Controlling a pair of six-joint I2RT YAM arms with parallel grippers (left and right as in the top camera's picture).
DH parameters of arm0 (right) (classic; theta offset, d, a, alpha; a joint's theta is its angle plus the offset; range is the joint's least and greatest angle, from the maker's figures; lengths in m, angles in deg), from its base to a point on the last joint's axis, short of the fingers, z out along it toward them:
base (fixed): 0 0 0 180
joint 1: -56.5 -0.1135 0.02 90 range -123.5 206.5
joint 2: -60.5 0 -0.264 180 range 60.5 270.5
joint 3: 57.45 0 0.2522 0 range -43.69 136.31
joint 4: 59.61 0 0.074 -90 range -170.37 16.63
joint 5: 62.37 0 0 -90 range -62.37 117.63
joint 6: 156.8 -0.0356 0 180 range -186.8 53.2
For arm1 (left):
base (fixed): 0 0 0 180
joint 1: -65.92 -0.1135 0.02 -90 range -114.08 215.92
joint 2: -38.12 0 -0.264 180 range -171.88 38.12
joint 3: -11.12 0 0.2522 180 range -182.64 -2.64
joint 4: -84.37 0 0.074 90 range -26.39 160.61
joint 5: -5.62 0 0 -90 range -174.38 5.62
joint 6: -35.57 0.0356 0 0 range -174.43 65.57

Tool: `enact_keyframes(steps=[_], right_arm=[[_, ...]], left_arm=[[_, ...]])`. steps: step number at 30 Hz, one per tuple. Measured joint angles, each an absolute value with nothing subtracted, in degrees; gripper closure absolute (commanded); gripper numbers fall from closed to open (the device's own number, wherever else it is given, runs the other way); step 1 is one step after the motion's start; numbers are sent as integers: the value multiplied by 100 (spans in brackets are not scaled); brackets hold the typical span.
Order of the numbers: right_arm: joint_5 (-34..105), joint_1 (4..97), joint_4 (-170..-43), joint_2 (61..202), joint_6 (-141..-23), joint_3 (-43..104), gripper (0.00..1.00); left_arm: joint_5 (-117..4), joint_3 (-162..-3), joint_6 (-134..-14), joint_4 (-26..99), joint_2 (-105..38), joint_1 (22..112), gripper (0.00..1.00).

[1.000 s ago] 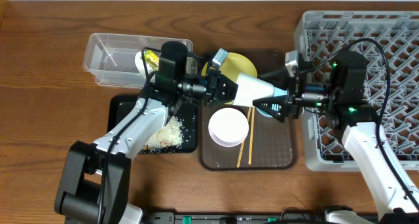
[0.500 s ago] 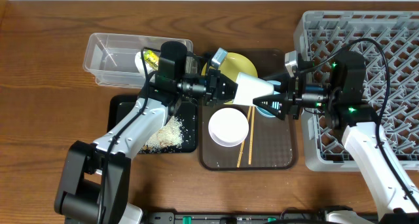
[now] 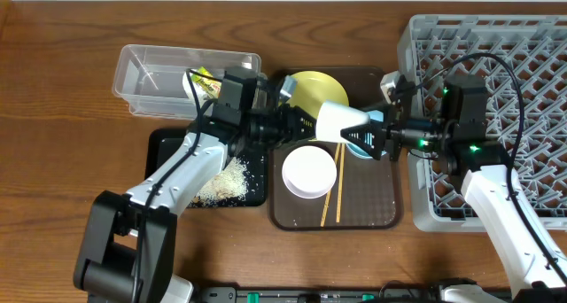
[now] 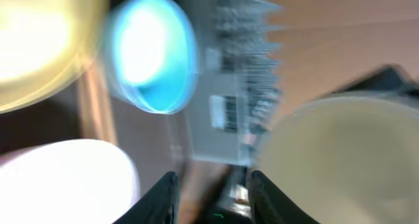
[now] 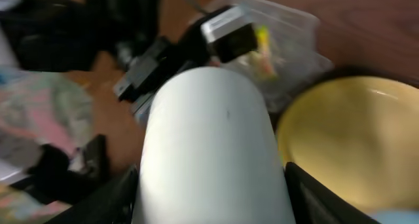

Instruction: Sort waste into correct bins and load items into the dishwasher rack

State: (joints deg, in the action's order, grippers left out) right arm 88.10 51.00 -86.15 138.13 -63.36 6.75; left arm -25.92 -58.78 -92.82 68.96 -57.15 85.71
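item: small white cup (image 3: 338,120), lying sideways above the dark brown serving tray (image 3: 363,197), clamped in the right gripper (image 3: 368,135), left gripper (image 3: 302,124) spread and empty just beside it; handling: carry it level over the rim into the grey dishwasher rack (image 3: 532,37); setting: brown wooden table (image 3: 53,161), room beyond unseen.

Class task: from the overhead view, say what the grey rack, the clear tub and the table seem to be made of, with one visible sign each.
Grey rack: likely moulded plastic, matte; uniform grey lattice.
Clear tub: likely plastic, glossy; see-through walls with glints.
Table: wood or wood-look veneer; brown grain streaks, slight sheen.
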Motion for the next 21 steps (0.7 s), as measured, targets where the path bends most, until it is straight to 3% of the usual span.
enact_keyframes(steps=[3, 9, 15, 21], right_arm=[[8349, 5100, -8838, 13810, -6342, 677, 60], [6922, 5100, -9963, 13614, -6360, 819, 97], [5160, 5104, -11507, 13207, -6358, 1816, 99], [3435, 5504, -12737, 13111, -6626, 2642, 99]], left_arm=[[-3187, -5873, -8795, 6334, -5664, 8453, 62], [-4140, -5869, -8082, 5288, -4764, 8031, 63], [-5713, -5893, -7556, 3762, -3378, 7876, 62], [-7346, -5891, -7387, 3001, -2635, 7872, 62]])
